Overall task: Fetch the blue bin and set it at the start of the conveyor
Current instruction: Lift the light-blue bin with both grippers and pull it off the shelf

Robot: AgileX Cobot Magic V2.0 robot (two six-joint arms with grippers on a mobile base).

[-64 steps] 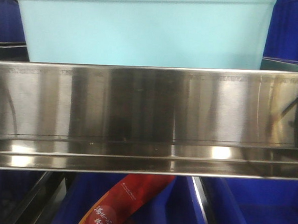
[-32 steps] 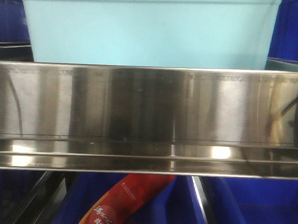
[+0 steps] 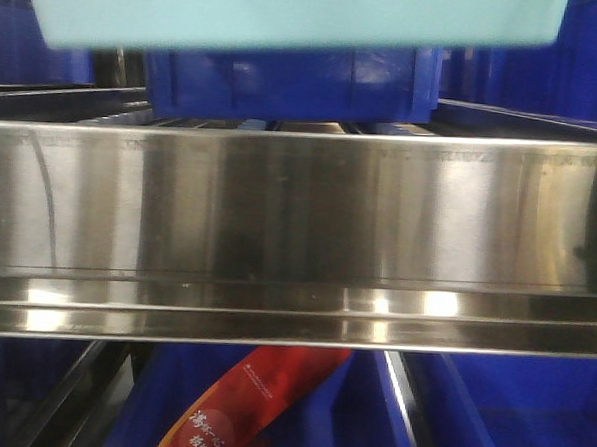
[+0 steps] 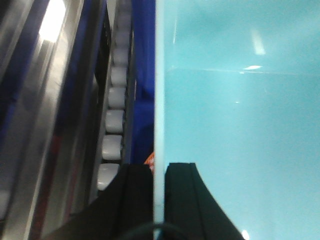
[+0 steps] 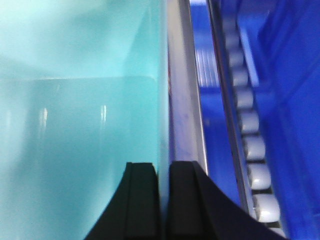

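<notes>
The blue bin (image 3: 289, 18), a light cyan tub, hangs lifted above the steel shelf rail (image 3: 298, 234); only its underside shows at the top of the front view. My left gripper (image 4: 159, 172) is shut on the bin's left wall (image 4: 159, 100), one finger inside, one outside. My right gripper (image 5: 164, 172) is shut on the bin's right wall (image 5: 163, 100) the same way. The bin's empty inside (image 4: 240, 125) fills about half of each wrist view (image 5: 75, 125). The conveyor start is out of view.
A dark blue ribbed crate (image 3: 286, 83) sits on the shelf behind the bin. White rollers (image 4: 112, 120) run along the shelf lanes on the left and right (image 5: 255, 150). Below the rail lie blue crates (image 3: 509, 415) and a red packet (image 3: 249, 401).
The bin has risen off the shelf: its front wall filled the top of the front view before, now only its bottom edge shows and the dark blue crate behind is uncovered.
</notes>
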